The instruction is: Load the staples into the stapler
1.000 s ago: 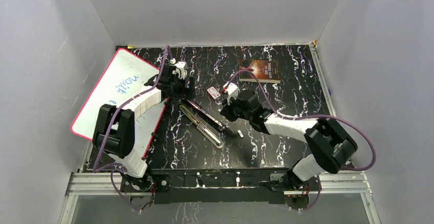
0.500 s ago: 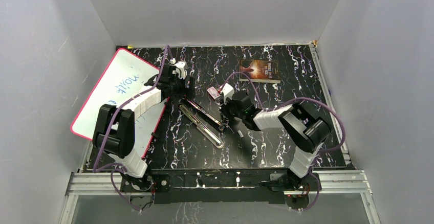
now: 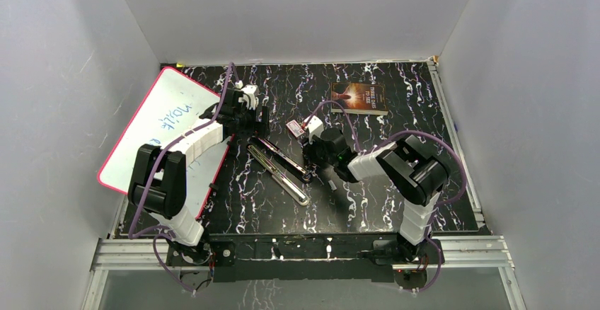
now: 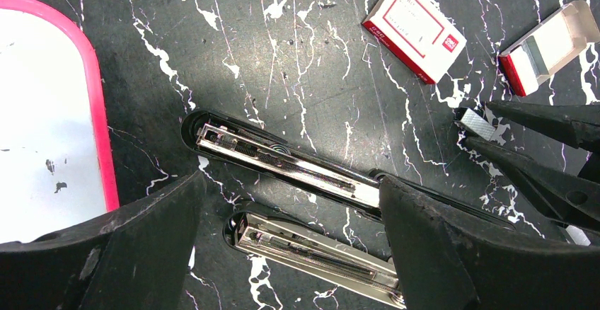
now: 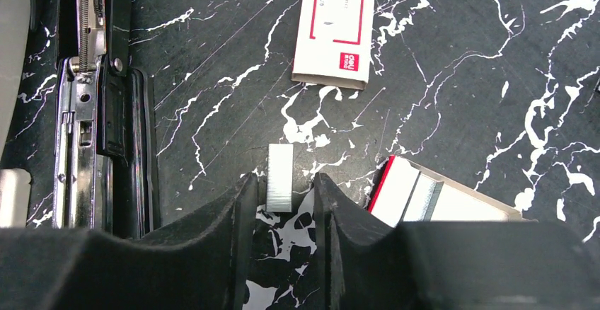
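Tool: right gripper (image 5: 284, 186), jaws partly parted, released, grasping nothing; its fingers (image 5: 237, 214) stood low over the table (image 5: 495, 76), one on either side of the strip of staples (image 5: 281, 177), with a narrow gap of table showing on each side of it. Task item: strip of staples, one short silvery piece, lay flat on the black marbled surface, lengthwise between the two fingertips. Adjacent, in the right wrist view: open staple box (image 5: 442, 200), a red-edged tray with more staples inside, just right of the right-hand finger; closed staple box (image 5: 336, 23), white with a red border, beyond the strip; stapler (image 5: 92, 112), swung open with its magazine channel bared, left of the strip, near but apart. Second tool: left gripper (image 4: 291, 182), jaws spread wide, straddling the stapler's two opened arms; whether it touched them could not be told. Outlying: whiteboard (image 4: 42, 126), pink-rimmed, beside the left arm; book (image 3: 359, 98), far side of the table, well apart.
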You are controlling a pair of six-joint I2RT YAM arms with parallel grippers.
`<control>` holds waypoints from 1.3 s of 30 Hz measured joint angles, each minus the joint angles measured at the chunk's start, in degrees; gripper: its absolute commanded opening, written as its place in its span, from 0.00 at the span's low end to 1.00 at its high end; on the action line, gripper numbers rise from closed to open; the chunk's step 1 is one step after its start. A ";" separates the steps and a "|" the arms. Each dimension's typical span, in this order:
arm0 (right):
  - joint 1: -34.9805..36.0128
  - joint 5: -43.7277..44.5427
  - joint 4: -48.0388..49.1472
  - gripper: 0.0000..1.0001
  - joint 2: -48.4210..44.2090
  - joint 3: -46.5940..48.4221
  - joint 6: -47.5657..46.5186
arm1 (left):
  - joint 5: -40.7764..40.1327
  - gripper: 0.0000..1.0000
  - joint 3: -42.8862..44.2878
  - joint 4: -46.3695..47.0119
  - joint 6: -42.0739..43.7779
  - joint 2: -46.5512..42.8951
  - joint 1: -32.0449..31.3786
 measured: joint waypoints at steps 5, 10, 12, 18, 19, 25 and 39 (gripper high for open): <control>-0.02 0.28 3.63 0.51 0.00 -2.21 0.96 | 0.00 0.91 0.00 0.00 -0.02 0.00 0.00; 0.00 0.33 7.89 0.51 0.00 -4.83 2.08 | 0.00 0.91 0.02 0.00 0.00 0.00 0.00; 0.00 0.33 8.96 0.49 0.00 -5.46 2.40 | 0.00 0.91 0.00 0.00 -0.02 0.00 0.00; 0.00 0.26 12.39 0.42 0.94 -6.47 2.60 | 0.00 0.91 0.02 0.00 0.00 0.00 0.00; 0.00 0.28 12.79 0.40 1.14 -6.47 2.60 | 0.00 0.91 0.02 0.00 -0.02 0.00 0.00; 0.00 0.63 14.88 0.25 2.29 -6.47 2.67 | 0.00 0.91 0.02 0.00 -0.02 0.00 0.00; 0.00 -3.63 -0.72 0.00 -13.53 -3.32 2.01 | -0.02 0.91 0.02 0.00 0.00 0.00 0.00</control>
